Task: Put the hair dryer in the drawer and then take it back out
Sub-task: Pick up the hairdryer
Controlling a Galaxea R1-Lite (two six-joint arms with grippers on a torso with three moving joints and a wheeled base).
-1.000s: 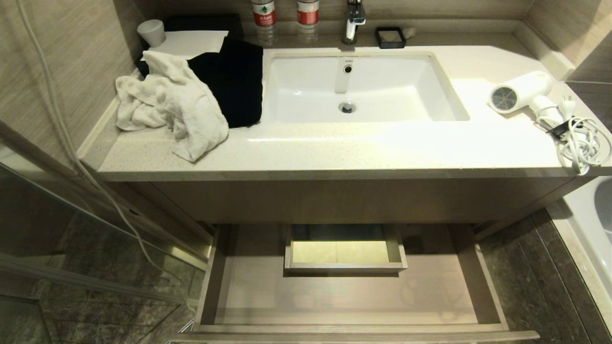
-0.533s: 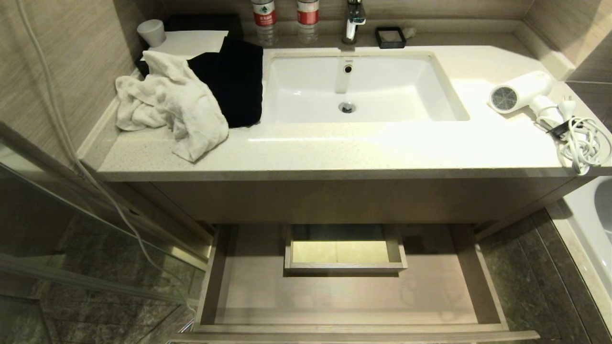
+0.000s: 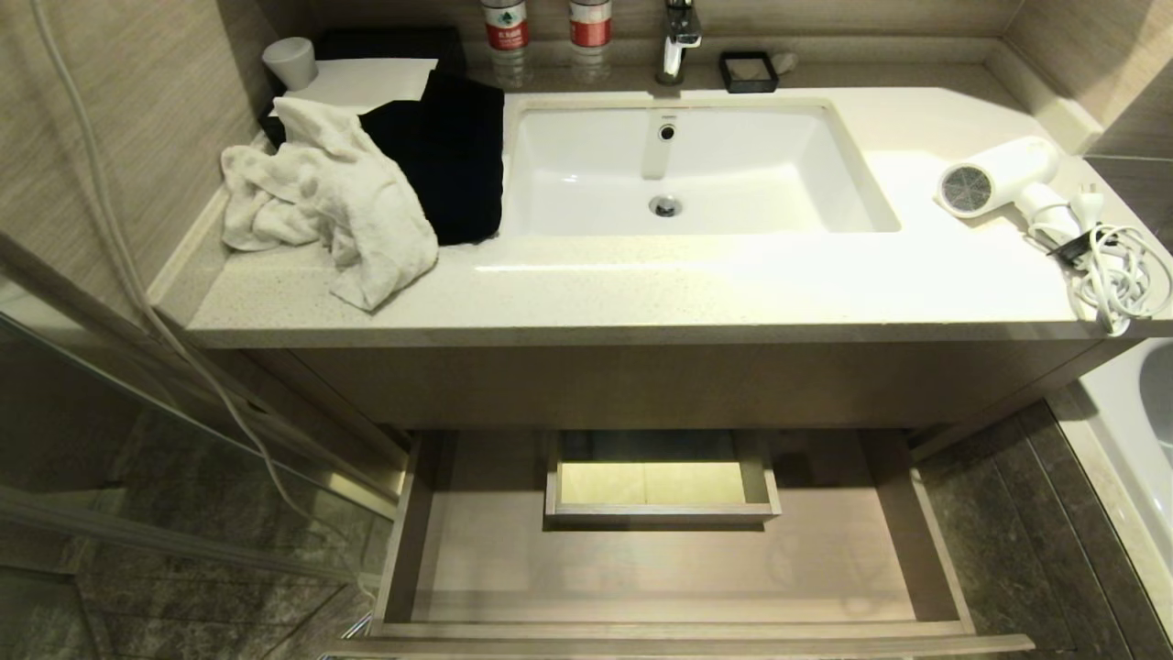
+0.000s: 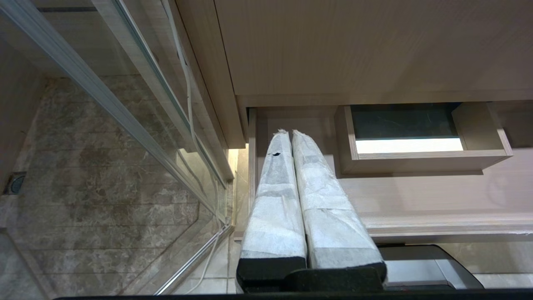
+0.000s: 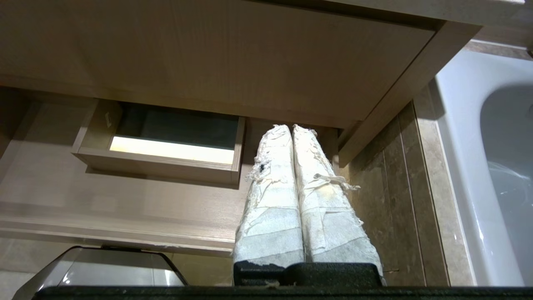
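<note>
Pale speckled stone forms the vanity counter, and the white rectangular sink set into it is taken as the landmark. To the right of the sink, near the counter's right end, the small white hair dryer is laid on its side, its grey grille end turned toward the sink and its bundled white cord coiled just beside it at the counter edge. Below the sink, the wide shallow light wood-grain drawer is seen pulled fully out, with nothing in it but its boxed cutout at the middle back. To the left of the sink a crumpled white towel is draped against a black cloth.

Neither arm is caught by the head view. The left gripper is held low before the drawer's left end, its taped fingers pressed together on nothing. The right gripper is held before the drawer's right end, likewise closed and empty.

Nothing of the task is judged done yet. The loose cord could be snagged on the counter edge or left trailing over the drawer front once the dryer is lifted, and the smooth round barrel could be let slip by a poorly centred grip.
</note>
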